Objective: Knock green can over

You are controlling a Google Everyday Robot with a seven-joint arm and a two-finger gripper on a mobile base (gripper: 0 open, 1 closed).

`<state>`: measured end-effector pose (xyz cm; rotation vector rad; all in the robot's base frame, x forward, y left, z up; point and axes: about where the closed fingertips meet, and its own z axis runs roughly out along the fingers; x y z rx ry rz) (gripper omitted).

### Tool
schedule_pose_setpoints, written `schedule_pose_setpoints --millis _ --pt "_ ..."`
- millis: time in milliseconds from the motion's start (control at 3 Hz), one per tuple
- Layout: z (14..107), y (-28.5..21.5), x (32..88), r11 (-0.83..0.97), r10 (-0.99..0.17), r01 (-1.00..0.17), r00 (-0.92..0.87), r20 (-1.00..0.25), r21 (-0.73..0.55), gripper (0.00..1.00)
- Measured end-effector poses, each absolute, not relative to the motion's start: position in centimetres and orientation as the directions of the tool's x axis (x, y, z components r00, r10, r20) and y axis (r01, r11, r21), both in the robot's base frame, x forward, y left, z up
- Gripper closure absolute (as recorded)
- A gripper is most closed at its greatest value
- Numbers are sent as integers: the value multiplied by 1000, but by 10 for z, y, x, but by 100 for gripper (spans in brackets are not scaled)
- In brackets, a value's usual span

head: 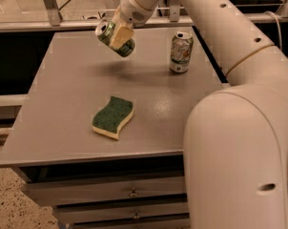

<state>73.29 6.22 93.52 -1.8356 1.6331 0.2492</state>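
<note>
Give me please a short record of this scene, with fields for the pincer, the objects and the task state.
pincer: above the far side of the table, opening around the green can
green can: in the air, tilted, silver top to the upper left
white can: upright on the table, far right, apart from the pincer
sponge: flat, green side up, near the table's middle
task state: green can off the table, not lying on it
</note>
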Motion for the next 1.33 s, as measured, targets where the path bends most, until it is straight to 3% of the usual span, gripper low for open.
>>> schedule_pose_setpoints --millis 1000,1333 --pt "902 99 702 -351 -822 -900 429 -375 -259 12" --pt "899 117 697 -412 -789 -871 487 -374 -266 0"
